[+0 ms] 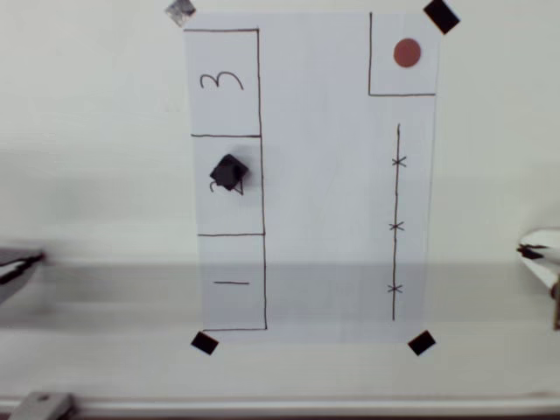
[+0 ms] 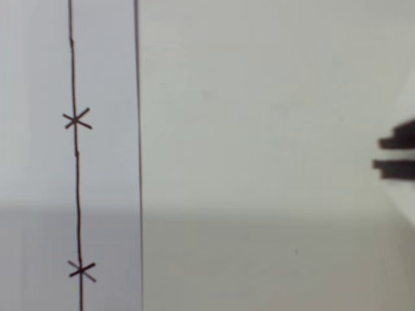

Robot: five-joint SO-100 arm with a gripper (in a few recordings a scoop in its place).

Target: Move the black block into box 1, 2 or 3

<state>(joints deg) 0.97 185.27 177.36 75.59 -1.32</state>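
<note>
Gripper (image 1: 535, 252): white and black tip at the right edge of the overhead frame, well apart from the paper; dark fingers (image 2: 397, 168) at the right edge of the wrist view; holding nothing; cannot tell whether clenched or released.

Black tape squares (image 1: 204, 343): at the sheet's corners.

White paper sheet (image 1: 332, 192): centre of frame, with a pen line (image 1: 395, 219) crossed by three marks at right.

Box (image 1: 228, 185): middle rectangle in the left column.

Black block (image 1: 229, 172): rests inside this box, tilted, partly covering the numeral.

Red dot (image 1: 407, 52): in the outlined square, upper right.
</note>
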